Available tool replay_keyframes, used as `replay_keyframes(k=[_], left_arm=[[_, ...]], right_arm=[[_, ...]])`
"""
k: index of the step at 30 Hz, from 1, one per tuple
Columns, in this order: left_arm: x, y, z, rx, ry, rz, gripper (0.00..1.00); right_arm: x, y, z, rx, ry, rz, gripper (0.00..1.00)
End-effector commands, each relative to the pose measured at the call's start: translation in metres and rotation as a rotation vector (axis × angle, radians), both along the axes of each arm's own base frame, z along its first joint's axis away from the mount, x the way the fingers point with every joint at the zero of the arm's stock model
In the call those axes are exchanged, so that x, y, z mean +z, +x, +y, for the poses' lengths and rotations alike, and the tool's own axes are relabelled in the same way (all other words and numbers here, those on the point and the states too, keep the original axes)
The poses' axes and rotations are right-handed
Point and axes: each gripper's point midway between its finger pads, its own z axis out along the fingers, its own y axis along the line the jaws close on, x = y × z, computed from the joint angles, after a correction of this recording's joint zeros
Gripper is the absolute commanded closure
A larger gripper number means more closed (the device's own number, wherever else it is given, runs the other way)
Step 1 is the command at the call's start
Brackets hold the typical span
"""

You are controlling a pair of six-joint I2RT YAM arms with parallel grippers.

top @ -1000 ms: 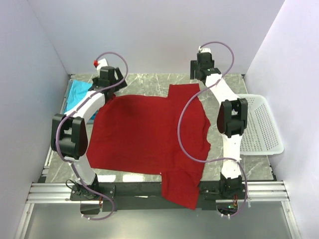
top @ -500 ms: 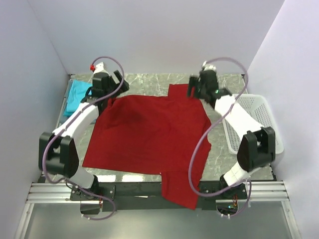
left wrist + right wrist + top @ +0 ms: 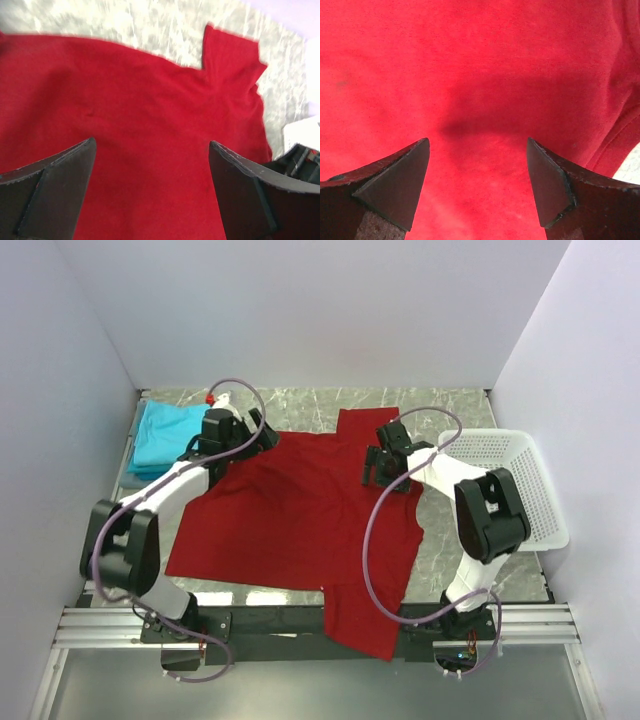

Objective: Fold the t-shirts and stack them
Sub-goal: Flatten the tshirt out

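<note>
Red t-shirt [image 3: 290, 510] lies spread flat mid-bench [image 3: 310, 405], one sleeve hanging over the near edge. Left hand [image 3: 152, 145] wide open over its far-left part, empty. Right hand [image 3: 477, 141] open over the cloth, empty. Teal t-shirts [image 3: 165, 435] at far-left corner.

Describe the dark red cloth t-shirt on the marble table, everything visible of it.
The dark red cloth t-shirt lies unfolded and nearly flat, sideways across the grey marble table. One short sleeve points to the far edge; the other drapes over the near edge. The fabric looks soft and plain, with faint creases. The left gripper and right gripper are above it with jaws open, holding nothing.
</note>
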Motion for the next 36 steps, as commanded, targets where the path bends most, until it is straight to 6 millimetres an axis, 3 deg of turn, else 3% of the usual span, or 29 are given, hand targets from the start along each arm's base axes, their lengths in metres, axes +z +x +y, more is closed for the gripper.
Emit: replay_keyframes(k=[1,5,10,11,12,17,18,19,20,21,22,23,25,26,27,28,30,32,36], left_arm=[[-0.006,0.008,-0.021,-0.080,-0.051,0.005,0.00],[-0.024,0.018,-0.031,-0.104,-0.068,0.045,0.01],[-0.052,0.031,-0.043,-0.142,-0.065,0.119,0.00],[-0.055,0.034,-0.044,-0.143,-0.063,0.124,0.01],[-0.061,0.040,-0.047,-0.153,-0.062,0.134,0.01],[-0.076,0.060,-0.059,-0.180,-0.071,0.174,0.01],[-0.088,0.061,-0.062,-0.192,-0.072,0.200,0.01],[-0.091,0.063,-0.065,-0.197,-0.077,0.208,0.01],[-0.088,0.070,-0.069,-0.205,-0.079,0.203,0.01],[-0.101,0.070,-0.072,-0.220,-0.080,0.229,0.01],[-0.103,0.073,-0.074,-0.226,-0.080,0.235,0.00],[-0.107,0.079,-0.078,-0.235,-0.078,0.237,0.01],[-0.109,0.084,-0.084,-0.251,-0.084,0.234,0.01],[-0.102,0.092,-0.087,-0.259,-0.090,0.213,0.01],[-0.115,0.090,-0.088,-0.260,-0.085,0.251,0.00],[-0.109,0.097,-0.092,-0.271,-0.092,0.237,0.01],[-0.117,0.100,-0.092,-0.269,-0.084,0.254,0.00],[-0.111,0.106,-0.092,-0.261,-0.077,0.234,0.01],[-0.076,0.117,-0.089,-0.249,-0.053,0.160,0.01]], right_arm=[[-0.005,0.011,-0.020,-0.071,-0.025,0.033,0.16],[-0.023,0.012,-0.035,-0.080,-0.056,0.116,0.16],[-0.026,0.030,-0.045,-0.086,-0.074,0.152,0.16],[-0.035,0.027,-0.048,-0.086,-0.086,0.193,0.16],[-0.030,0.038,-0.052,-0.099,-0.087,0.180,0.16],[-0.037,0.055,-0.073,-0.134,-0.119,0.226,0.16],[-0.030,0.067,-0.075,-0.141,-0.120,0.205,0.16],[-0.037,0.069,-0.080,-0.139,-0.122,0.225,0.16],[-0.029,0.080,-0.079,-0.140,-0.108,0.208,0.16],[-0.029,0.085,-0.079,-0.141,-0.103,0.208,0.16],[-0.035,0.088,-0.084,-0.154,-0.116,0.225,0.16],[-0.025,0.096,-0.087,-0.161,-0.131,0.215,0.16],[-0.029,0.102,-0.097,-0.181,-0.170,0.225,0.16],[-0.023,0.110,-0.101,-0.191,-0.164,0.216,0.15],[-0.023,0.113,-0.103,-0.196,-0.159,0.217,0.15],[-0.027,0.115,-0.105,-0.200,-0.153,0.225,0.15],[-0.020,0.125,-0.110,-0.210,-0.147,0.204,0.15],[-0.013,0.136,-0.108,-0.198,-0.130,0.168,0.15],[0.016,0.152,-0.090,-0.098,-0.076,0.074,0.15]])
